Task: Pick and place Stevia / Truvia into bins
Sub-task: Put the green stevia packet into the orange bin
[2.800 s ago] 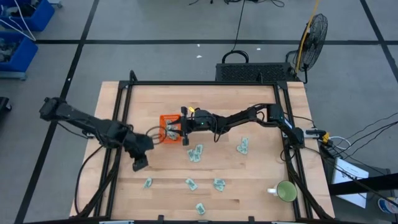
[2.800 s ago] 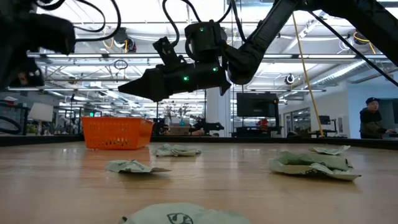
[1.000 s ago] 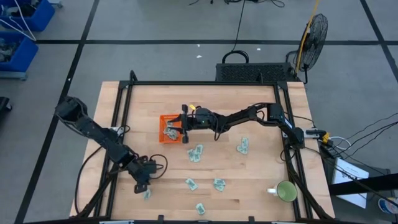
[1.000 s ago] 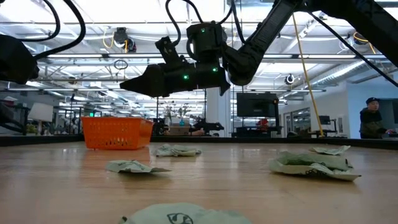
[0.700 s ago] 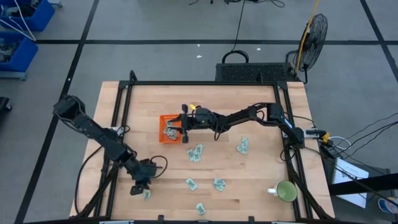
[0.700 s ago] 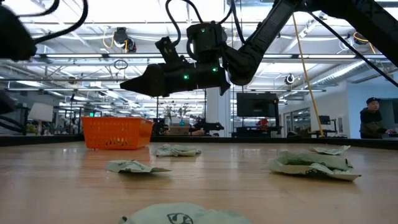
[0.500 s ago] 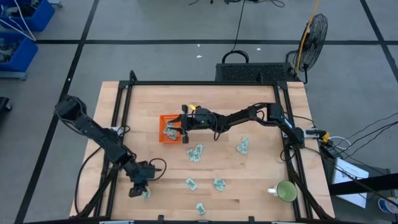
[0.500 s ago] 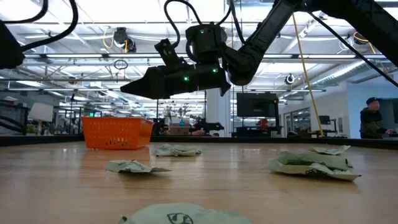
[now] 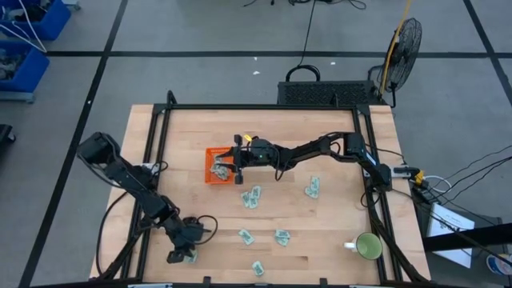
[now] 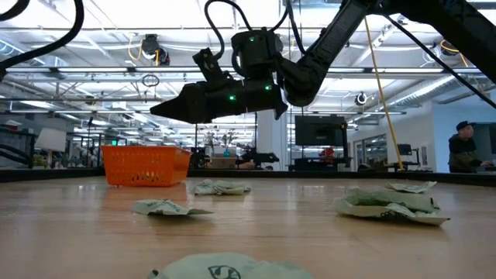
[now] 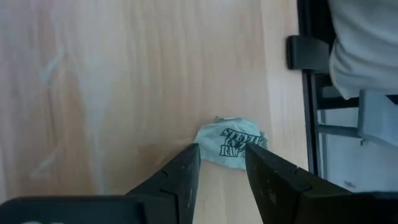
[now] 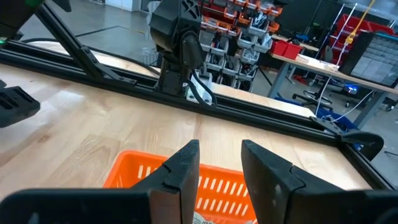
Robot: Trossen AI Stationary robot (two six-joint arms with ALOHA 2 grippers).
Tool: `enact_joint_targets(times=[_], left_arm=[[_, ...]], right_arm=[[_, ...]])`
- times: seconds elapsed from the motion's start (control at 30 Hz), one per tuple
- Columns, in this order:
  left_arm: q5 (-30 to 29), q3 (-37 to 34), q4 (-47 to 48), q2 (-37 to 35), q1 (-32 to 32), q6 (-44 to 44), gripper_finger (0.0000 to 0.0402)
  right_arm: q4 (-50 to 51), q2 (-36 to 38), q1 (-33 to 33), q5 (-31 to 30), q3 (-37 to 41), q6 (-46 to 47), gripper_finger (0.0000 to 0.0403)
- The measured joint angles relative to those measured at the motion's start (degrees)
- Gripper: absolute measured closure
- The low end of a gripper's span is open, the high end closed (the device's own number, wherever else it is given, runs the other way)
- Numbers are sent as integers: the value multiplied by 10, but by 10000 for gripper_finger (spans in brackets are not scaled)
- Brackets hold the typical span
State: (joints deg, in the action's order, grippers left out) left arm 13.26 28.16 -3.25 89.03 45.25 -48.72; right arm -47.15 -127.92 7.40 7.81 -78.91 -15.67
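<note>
The left end effector (image 11: 221, 165) hangs low over the surface (image 9: 336, 240), fingers apart, with a crumpled Stevia sachet (image 11: 231, 143) just ahead between their tips. The right end effector (image 12: 219, 158) hovers above the orange bin (image 12: 134, 177), fingers apart and empty; other sachets (image 9: 252, 197) lie scattered nearby.

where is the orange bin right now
In the high view the orange bin sits left of the table's centre, directly under the right end effector, with a loose stevia sachet just right of it, nearer the table's front.
</note>
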Motion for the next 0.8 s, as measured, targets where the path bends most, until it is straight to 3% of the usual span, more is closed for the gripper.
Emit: enact_joint_targets(times=[0.27, 0.57, 0.8], left_arm=[[-50, 0, 3, 0, -2, 77, 282], [-209, -3, 16, -3, -30, 170, 351], [-326, -3, 103, -22, -71, 194, 378]], right_arm=[[0, 0, 0, 0, 0, 0, 289], [-2, 0, 0, 0, 0, 0, 289], [-1, 0, 0, 0, 0, 4, 289]])
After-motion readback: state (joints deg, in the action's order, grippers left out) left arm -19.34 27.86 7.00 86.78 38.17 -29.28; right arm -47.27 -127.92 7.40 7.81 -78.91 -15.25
